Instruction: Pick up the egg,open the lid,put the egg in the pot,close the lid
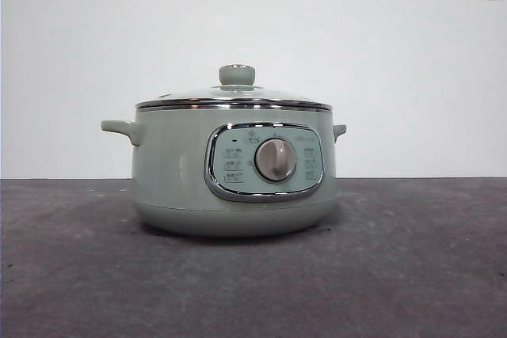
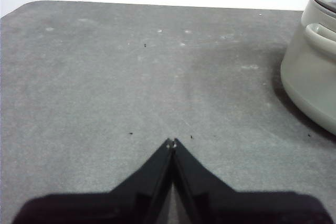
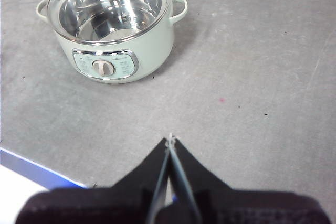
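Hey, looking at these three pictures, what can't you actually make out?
- The egg: in no view.
- Pot inside: the front view is level, so the wall hides it; in the right wrist view, it shows clearly through the lid.
- Panel symbols: too small.
- Left wrist view: the edge cuts off most of the pot.
- Left end effector and right end effector: shut, holding nothing.

Glass lid [image 3: 113,3] with shiny steel rim, matt grey table [image 1: 412,275]

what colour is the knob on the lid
Sage green, like the pot; the knob on the lid shows best in the front view.
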Robot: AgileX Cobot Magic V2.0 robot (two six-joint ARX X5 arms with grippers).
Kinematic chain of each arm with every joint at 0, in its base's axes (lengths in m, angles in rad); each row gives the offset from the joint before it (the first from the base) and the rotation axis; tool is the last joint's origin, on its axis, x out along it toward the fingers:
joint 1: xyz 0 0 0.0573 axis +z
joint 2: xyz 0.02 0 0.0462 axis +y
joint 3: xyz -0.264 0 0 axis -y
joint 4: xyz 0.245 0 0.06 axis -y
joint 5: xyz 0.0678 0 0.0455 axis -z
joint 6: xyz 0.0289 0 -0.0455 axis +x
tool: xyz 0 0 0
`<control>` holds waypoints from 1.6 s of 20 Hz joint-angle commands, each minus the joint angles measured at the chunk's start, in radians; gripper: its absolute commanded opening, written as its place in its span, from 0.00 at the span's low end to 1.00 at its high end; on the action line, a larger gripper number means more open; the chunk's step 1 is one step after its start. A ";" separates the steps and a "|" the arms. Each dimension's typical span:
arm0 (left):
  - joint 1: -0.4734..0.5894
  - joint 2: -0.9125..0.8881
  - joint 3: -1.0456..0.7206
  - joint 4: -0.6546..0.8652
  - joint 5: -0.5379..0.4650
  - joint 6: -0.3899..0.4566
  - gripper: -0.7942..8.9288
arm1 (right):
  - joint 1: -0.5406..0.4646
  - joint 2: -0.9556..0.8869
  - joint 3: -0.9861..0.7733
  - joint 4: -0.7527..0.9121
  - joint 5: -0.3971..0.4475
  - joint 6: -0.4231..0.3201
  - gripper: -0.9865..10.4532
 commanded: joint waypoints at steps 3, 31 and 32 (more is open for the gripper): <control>0.004 0.006 -0.009 0.002 0.000 -0.010 0.08 | 0.001 0.000 -0.006 -0.022 0.013 -0.003 0.09; 0.004 0.006 -0.009 0.002 0.000 -0.010 0.08 | -0.595 -0.566 -1.227 1.175 -0.213 0.014 0.09; 0.004 0.006 -0.009 0.003 0.000 -0.010 0.08 | -0.595 -0.566 -1.239 1.173 -0.213 0.011 0.09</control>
